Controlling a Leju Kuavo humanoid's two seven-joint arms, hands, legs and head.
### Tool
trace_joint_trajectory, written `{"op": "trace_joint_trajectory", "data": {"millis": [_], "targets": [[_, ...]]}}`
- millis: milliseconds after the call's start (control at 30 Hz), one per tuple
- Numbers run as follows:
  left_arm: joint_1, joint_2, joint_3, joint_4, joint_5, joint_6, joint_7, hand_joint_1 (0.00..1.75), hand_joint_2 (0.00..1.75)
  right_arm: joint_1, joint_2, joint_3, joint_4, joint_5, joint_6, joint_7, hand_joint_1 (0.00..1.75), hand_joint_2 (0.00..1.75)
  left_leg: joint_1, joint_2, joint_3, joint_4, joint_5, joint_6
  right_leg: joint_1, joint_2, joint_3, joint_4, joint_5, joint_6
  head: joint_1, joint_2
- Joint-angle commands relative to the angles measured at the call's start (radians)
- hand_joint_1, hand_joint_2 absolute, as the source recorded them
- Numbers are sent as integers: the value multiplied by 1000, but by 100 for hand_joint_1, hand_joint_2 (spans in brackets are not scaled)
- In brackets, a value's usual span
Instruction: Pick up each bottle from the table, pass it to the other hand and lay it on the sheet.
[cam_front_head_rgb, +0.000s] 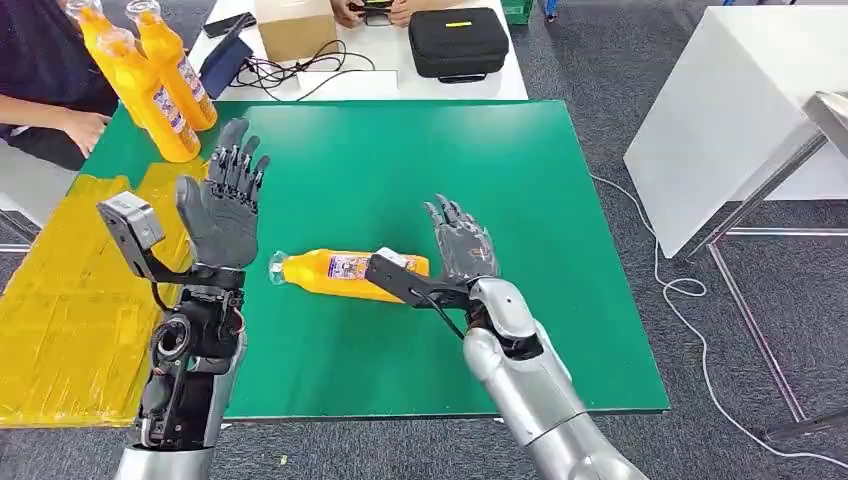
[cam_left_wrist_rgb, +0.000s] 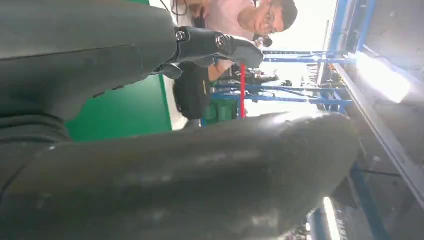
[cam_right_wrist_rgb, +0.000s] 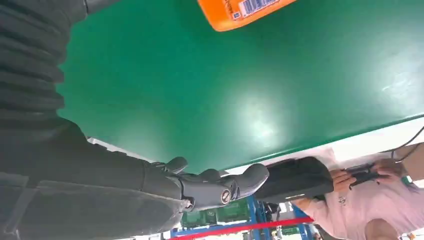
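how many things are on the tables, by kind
Orange bottles: 4, one lying on the green table, three standing at its far left corner
Black cases: 1
Cardboard boxes: 1
Yellow sheets: 1
Phones: 1
Dark blue cases: 1
Black cables: at least 1
Total: at least 10

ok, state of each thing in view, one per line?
Lying bottle: on its side on the green mat, cap on, not held.
Three bottles: leaning together at the mat's far left corner.
Left hand: raised, open, empty.
Right hand: open beside the lying bottle.
Black case: closed.
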Motion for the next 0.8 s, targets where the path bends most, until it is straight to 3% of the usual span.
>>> {"op": "trace_joint_trajectory", "data": {"millis": [33,533,567,600,633,667,733,800], "targets": [[-55,34,-63,87,19,3,5,0,0,-10,-10,-38,12,11,19,-3,0,175,0,-2,7,0,-2,0,0,-4,8,0,-3,-1,0,0],[-26,1,-85,41,-54,26,-18,0,0,3,-15,-54,21,13,13,4,0,175,0,-1,4,0,-1,0,0,-2,4,0,-2,0,0,0],[-26,-2,-82,40,-55,25,-15,0,0,-3,-12,-53,32,15,14,4,0,175,-1,0,11,0,-5,0,0,-3,11,1,-5,-1,0,0],[-26,-2,-82,40,-55,25,-15,0,0,-3,-12,-53,32,15,14,4,0,175,0,0,6,0,-3,0,0,-2,7,0,-3,0,0,0],[-28,-5,-79,40,-58,22,-14,0,0,-13,-8,-53,44,15,15,4,0,175,0,0,10,0,-4,0,0,-2,10,1,-4,-1,0,0],[-32,-10,-78,40,-59,20,-13,0,0,-27,-4,-53,57,14,16,6,0,175,0,-1,3,-1,-1,0,0,-2,3,0,-1,0,0,0],[-39,-22,-75,34,-63,15,-9,0,0,-68,3,-38,96,35,20,22,0,175,0,0,3,0,-1,0,0,-1,3,0,-1,0,0,0],[-48,-31,-82,30,-63,13,2,0,0,-85,9,-45,100,37,27,35,0,175,0,2,9,2,-5,0,0,-1,9,2,-4,-1,0,0]]}}
